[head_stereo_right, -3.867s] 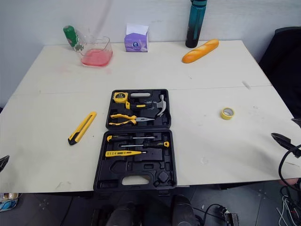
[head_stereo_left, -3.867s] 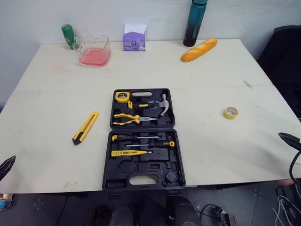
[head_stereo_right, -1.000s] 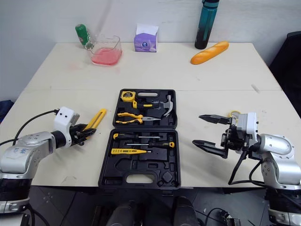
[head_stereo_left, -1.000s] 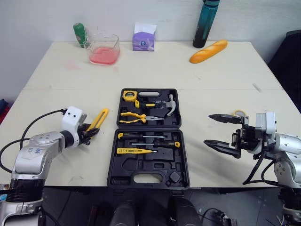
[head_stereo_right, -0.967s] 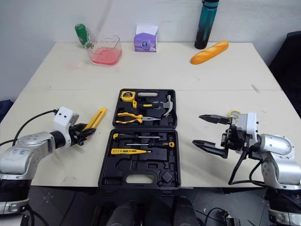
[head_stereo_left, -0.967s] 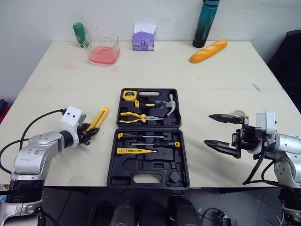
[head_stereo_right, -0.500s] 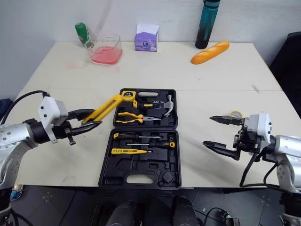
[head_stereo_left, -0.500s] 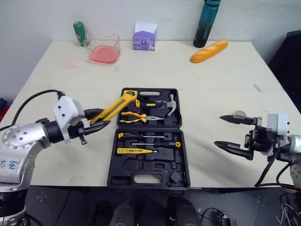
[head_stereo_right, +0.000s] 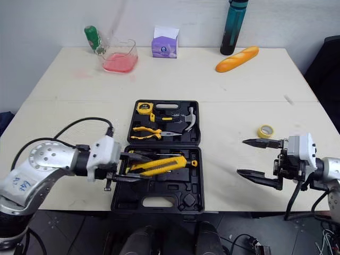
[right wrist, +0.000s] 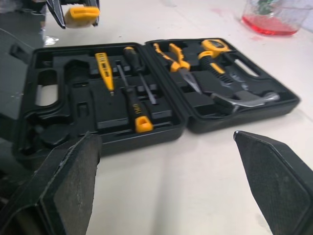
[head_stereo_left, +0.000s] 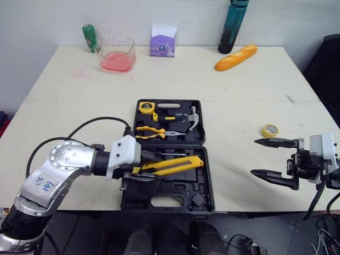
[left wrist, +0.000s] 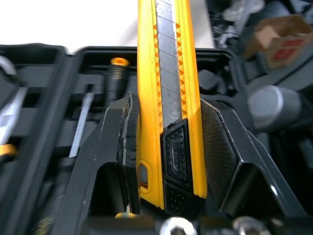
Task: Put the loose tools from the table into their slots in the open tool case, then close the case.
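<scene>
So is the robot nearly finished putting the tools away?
Getting there. Done: the pliers, hammer and screwdrivers lie in the tool case. In hand: the left gripper is shut on the yellow utility knife, over the case's near half. Left: slot the knife, fetch the yellow tape roll lying on the table by the open right gripper, then close the case.

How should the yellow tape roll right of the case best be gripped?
Likely from above with the right gripper, pinching the tape roll across its outer rim: it lies flat on the table, hole up, nothing crowding it.
</scene>
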You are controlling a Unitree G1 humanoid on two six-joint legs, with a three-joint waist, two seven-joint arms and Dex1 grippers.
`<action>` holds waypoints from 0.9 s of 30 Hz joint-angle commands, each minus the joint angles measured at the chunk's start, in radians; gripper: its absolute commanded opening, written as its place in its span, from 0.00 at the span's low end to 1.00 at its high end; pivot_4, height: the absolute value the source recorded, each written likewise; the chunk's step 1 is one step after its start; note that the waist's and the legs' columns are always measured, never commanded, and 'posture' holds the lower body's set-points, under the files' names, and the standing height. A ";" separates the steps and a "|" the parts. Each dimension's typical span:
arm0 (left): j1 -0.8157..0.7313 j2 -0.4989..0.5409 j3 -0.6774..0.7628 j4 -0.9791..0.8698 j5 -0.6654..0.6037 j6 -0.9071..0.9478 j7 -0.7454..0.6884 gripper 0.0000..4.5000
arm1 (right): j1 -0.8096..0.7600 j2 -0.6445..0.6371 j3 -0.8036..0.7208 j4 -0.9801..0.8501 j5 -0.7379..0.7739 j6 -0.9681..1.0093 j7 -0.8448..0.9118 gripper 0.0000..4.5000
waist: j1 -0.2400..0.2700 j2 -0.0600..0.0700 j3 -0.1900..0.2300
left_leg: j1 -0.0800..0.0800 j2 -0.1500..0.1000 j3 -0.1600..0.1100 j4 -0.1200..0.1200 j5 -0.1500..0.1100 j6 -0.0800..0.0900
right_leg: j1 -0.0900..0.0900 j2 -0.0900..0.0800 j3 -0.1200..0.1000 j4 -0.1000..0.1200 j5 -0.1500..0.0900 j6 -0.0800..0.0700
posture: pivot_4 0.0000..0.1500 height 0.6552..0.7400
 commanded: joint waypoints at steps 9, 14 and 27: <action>-0.006 0.018 -0.183 -0.032 0.169 0.012 0.015 0.30 | 0.011 -0.025 -0.013 -0.197 0.065 0.128 -0.072 1.00 | 0.012 0.000 0.000 | 0.000 0.000 0.000 0.000 0.000 0.000 | 0.000 0.000 0.001 -0.001 0.000 0.000 | 1.00 1.00; -0.024 0.025 -0.225 -0.010 0.242 0.049 0.039 0.30 | -0.021 -0.027 0.009 -0.224 0.072 0.176 -0.095 1.00 | 0.015 0.000 0.000 | 0.000 0.000 -0.001 0.001 0.000 0.000 | 0.000 0.000 0.000 -0.002 0.000 0.000 | 1.00 1.00; -0.090 0.034 -0.296 0.011 0.300 0.100 0.012 0.30 | -0.020 -0.008 0.021 -0.218 0.052 0.174 -0.101 1.00 | 0.016 0.000 0.000 | 0.000 0.000 -0.001 0.002 0.000 0.001 | 0.001 0.000 0.001 -0.001 0.000 0.000 | 1.00 1.00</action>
